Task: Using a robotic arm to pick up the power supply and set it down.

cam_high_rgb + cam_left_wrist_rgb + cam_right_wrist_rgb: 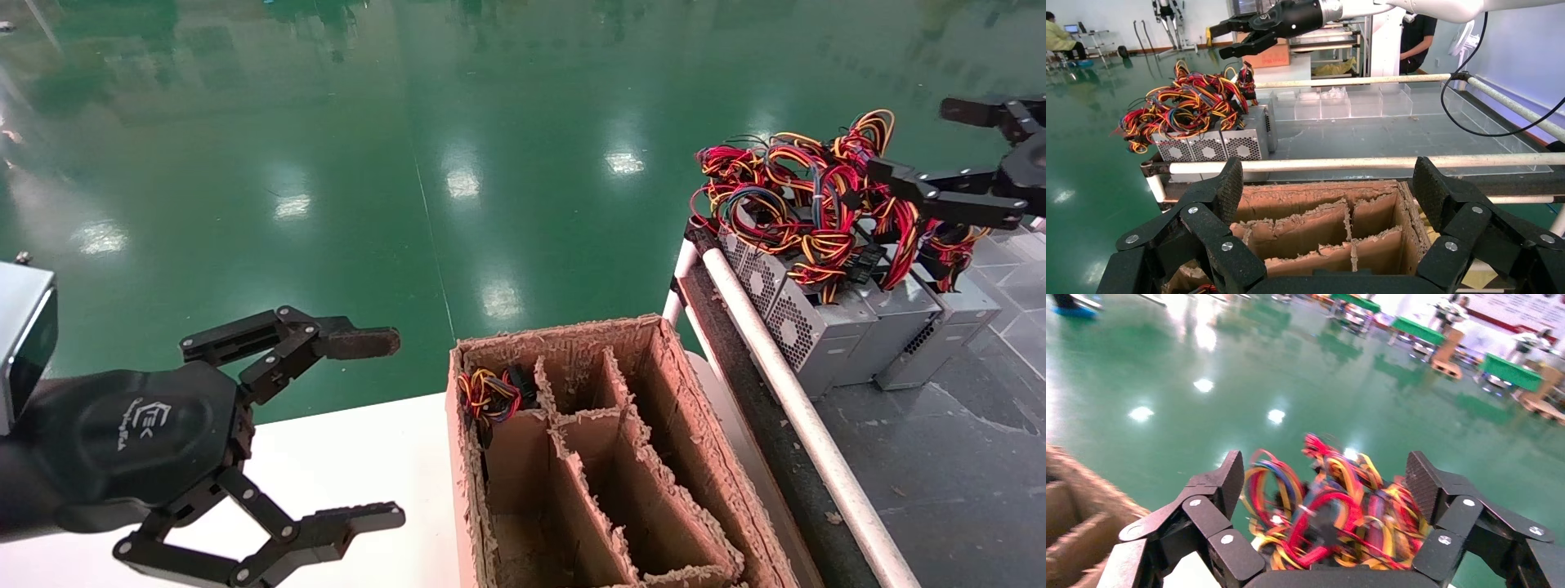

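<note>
Several grey power supplies (pixel 821 331) stand side by side on a dark shelf, vent sides facing the rail, with tangled red, yellow and black wires (pixel 805 196) on top. My right gripper (pixel 919 139) hovers open just above and behind those wires. In the right wrist view the wires (pixel 1327 520) fill the space under the right gripper (pixel 1324 481), not held. The left wrist view shows the supplies (pixel 1211 147) with the right gripper (pixel 1237 38) above them. My left gripper (pixel 368 430) is open and idle over the white table, beside the cardboard box (pixel 1315 214).
A worn cardboard box (pixel 707 490) with dividers sits between the table (pixel 351 465) and the shelf; a wire bundle (pixel 490 394) lies in its far left compartment. A white rail (pixel 784 392) edges the shelf. Clear plastic trays (pixel 1340 104) stand farther along.
</note>
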